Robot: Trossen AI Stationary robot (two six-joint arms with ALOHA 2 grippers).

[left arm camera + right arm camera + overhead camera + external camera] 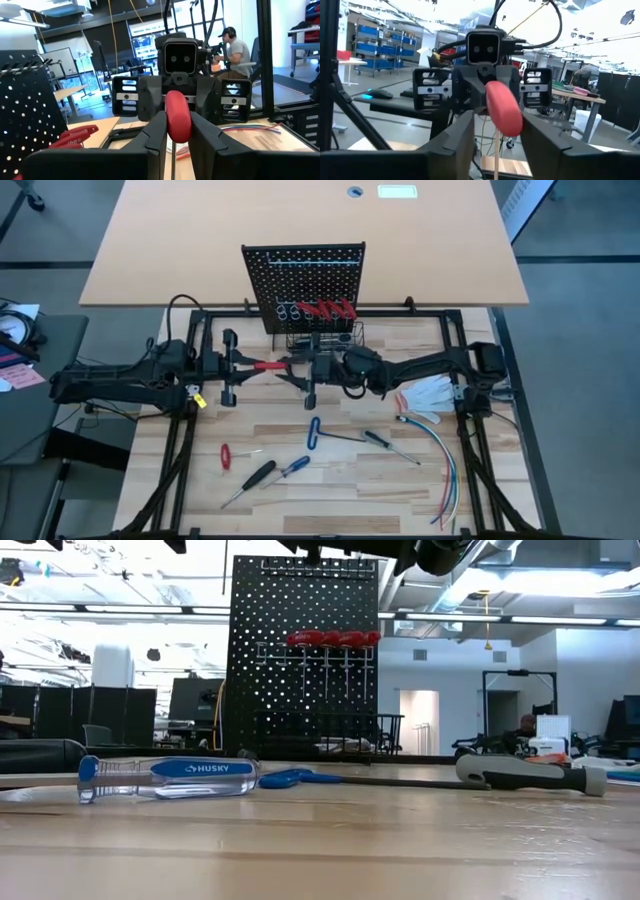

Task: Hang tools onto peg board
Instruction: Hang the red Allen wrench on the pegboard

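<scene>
A red-handled tool hangs in the air just in front of the peg board, between my two arms. My left gripper, coming from the table's left, is shut on its red handle. My right gripper faces it from the right. It is open, with a finger on either side of the same handle and a gap on one side. Several red-handled tools hang in the board's holders. More tools lie flat on the table near the front, among them a blue hex key. My left gripper pinches the red handle between its two fingers. The fingers lie about level and come from the table's left, along the handle. The tool is lifted clear of the table and its shaft points straight down.
A blue-handled screwdriver, two black-handled screwdrivers and a small red tool lie near the front edge. A bundle of coloured wires and a white cloth lie at the right. A wire basket sits at the board's foot.
</scene>
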